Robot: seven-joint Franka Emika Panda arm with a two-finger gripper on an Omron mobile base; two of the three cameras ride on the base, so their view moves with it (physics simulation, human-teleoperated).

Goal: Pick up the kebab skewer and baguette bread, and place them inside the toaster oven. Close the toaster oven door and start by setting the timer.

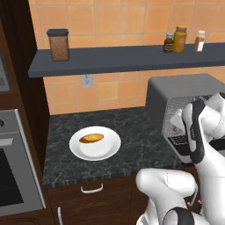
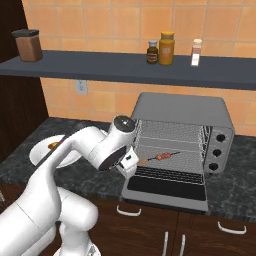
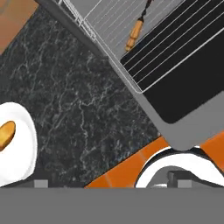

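Skewer placement is judged done, since the kebab skewer point(image 2: 161, 157) is seen on the toaster oven point(image 2: 180, 112) rack just beyond the released, empty end effector point(image 2: 128, 165), while the baguette bread point(image 1: 91, 138) waits on the white plate point(image 1: 105, 151) on the tabletop point(image 1: 140, 132) to its other side.

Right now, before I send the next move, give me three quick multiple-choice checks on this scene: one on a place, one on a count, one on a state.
1. Where is the kebab skewer?
A. on the white plate
B. on the wire rack inside the toaster oven
C. on the shelf

2. How many containers stand on the shelf?
A. two
B. four
C. six

3. How is the toaster oven door?
A. folded down open
B. shut
C. missing

Answers: 1 B, the skewer lies on the rack inside the toaster oven, while the baguette bread sits on the white plate. 2 B, one brown jar at the left, three bottles at the right. 3 A, the door lies flat before the cavity.
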